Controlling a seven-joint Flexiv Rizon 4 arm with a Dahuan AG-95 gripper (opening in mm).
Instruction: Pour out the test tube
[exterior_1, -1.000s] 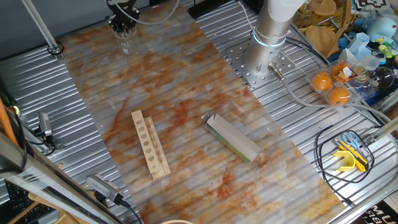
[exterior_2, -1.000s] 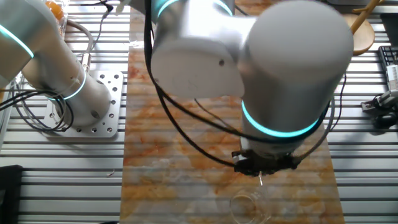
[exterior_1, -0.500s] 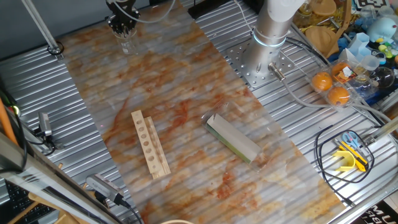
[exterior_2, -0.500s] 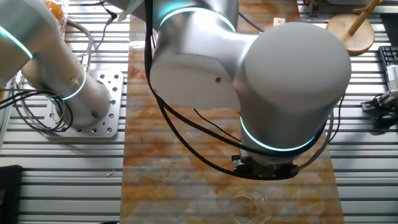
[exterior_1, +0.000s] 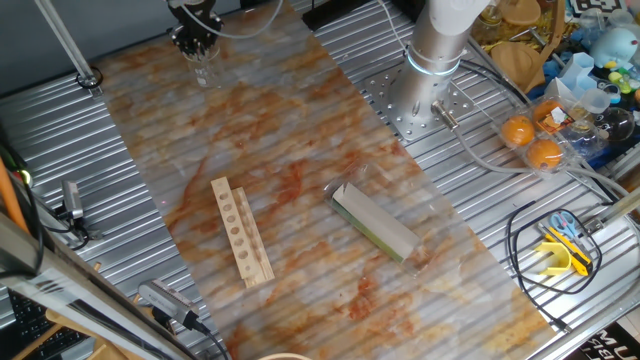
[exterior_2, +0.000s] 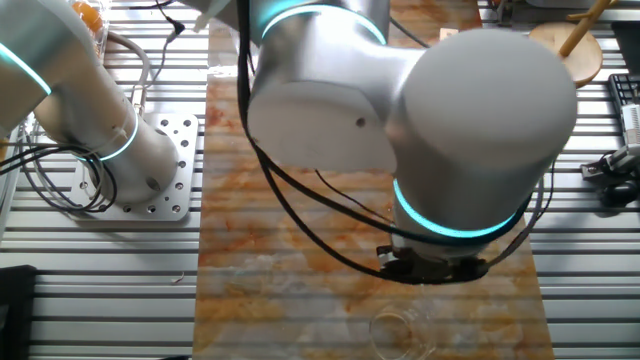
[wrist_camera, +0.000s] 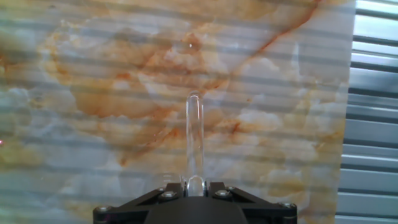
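The test tube (wrist_camera: 194, 134) is a clear glass tube that sticks straight out from between my jaws in the hand view, over the marbled mat. My gripper (wrist_camera: 194, 186) is shut on its upper end. In one fixed view, my gripper (exterior_1: 195, 32) hangs at the far left end of the mat, right above a small clear glass beaker (exterior_1: 205, 68). From the other fixed view, the arm's wrist hides most of my gripper (exterior_2: 430, 272), and the beaker (exterior_2: 402, 330) stands just below it near the frame's bottom edge. I cannot tell whether the tube holds any liquid.
A wooden test tube rack (exterior_1: 241, 231) lies flat mid-mat. A green and white box (exterior_1: 375, 222) in a clear case lies to its right. The arm's base (exterior_1: 425, 95) is bolted beside the mat. Oranges (exterior_1: 530, 140) and yellow scissors (exterior_1: 565, 245) sit off to the right.
In the other fixed view the wrist has shifted slightly, and the tube tip seen under the gripper a second ago no longer shows. The beaker, rack and box are unmoved.
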